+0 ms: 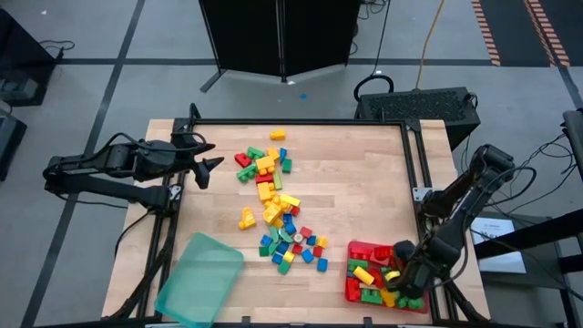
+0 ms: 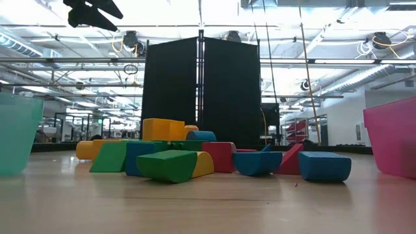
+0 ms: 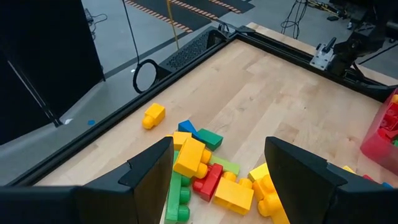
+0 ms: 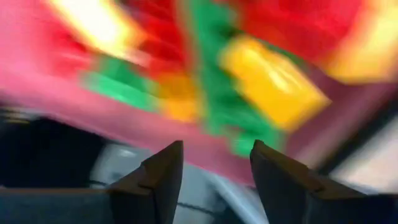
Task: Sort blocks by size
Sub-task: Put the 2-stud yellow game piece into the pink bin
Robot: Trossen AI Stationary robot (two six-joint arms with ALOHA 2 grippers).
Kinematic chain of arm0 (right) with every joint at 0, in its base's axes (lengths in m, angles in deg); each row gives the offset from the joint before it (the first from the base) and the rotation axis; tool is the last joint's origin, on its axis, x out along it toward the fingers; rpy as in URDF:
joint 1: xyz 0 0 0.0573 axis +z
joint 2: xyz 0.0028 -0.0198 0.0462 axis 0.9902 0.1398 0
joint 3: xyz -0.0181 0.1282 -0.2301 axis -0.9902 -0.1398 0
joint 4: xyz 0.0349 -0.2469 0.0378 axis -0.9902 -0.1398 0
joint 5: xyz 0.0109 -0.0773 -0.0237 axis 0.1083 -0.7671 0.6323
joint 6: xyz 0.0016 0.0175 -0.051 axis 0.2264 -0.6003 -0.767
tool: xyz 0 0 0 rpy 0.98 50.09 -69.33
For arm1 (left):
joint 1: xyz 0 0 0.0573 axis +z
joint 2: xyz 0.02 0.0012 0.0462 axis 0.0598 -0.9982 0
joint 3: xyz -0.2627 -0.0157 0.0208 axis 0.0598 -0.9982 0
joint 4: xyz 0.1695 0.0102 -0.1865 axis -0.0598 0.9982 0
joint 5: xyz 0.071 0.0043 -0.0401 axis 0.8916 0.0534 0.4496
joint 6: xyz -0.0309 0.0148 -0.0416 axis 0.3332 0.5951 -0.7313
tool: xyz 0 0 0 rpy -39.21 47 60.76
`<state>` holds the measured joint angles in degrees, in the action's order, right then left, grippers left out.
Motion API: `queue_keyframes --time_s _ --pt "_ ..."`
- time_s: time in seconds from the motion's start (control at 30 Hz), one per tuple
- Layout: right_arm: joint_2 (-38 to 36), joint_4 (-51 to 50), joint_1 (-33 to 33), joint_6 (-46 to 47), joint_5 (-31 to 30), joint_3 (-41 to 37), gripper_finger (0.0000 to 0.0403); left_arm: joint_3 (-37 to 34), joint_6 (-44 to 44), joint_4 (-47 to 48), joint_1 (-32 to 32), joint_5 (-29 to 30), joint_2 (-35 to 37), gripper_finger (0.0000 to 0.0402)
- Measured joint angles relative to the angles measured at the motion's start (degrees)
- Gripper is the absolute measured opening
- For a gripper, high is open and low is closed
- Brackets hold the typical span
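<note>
Green block (image 2: 170, 165) lies closest in the low view, on the wooden table (image 1: 355, 182), with blue and red pieces (image 2: 324, 165) beside it. From above, the blocks (image 1: 273, 205) spread in a loose chain through table center, running from 12 o'clock down toward 6 o'clock; one yellow block (image 1: 277, 135) sits alone near the 12 o'clock edge. More blocks, red, yellow and green, fill the red tray (image 1: 357, 290) at about 4 o'clock. Right gripper (image 1: 407, 276) hangs over that tray's outer side; its wrist view shows the two fingers (image 4: 163, 177) apart with a gap and nothing between them, blurred tray contents just beyond. Left gripper (image 1: 208, 155) hovers at roughly 10 o'clock, just beside the upper cluster, fingers (image 3: 152, 169) spread wide and empty, yellow, red and green blocks (image 3: 202, 171) visible between them below. Teal tray (image 1: 200, 278) rests at 7 o'clock, tilted over the table edge, apart from the blocks.
</note>
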<state>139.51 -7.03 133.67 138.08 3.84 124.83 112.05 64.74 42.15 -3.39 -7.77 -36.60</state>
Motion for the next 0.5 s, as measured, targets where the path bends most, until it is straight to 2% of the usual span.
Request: queue_keyframes --time_s 0.13,0.23,0.33,0.43,0.5 --pt "-0.1 0.3 -6.3 -6.0 -14.5 5.6 0.0182 0.0 0.0 0.0 0.0 0.0 0.0 0.0255" --pt "-0.1 1.1 -14.0 -19.0 -23.7 10.1 0.0182 0.0 0.0 0.0 0.0 0.0 0.0 0.0255" --pt "0.1 2.6 -24.4 -37.5 -28.3 13.5 0.0182 0.0 0.0 0.0 0.0 0.0 0.0 0.0255" --pt "1.0 4.6 -35.9 -57.2 -30.2 15.3 0.0182 0.0 0.0 0.0 0.0 0.0 0.0 0.0255" --pt "2.3 10.2 -43.5 -71.4 -29.6 15.3 0.0183 0.0 0.0 0.0 0.0 0.0 0.0 0.0255"
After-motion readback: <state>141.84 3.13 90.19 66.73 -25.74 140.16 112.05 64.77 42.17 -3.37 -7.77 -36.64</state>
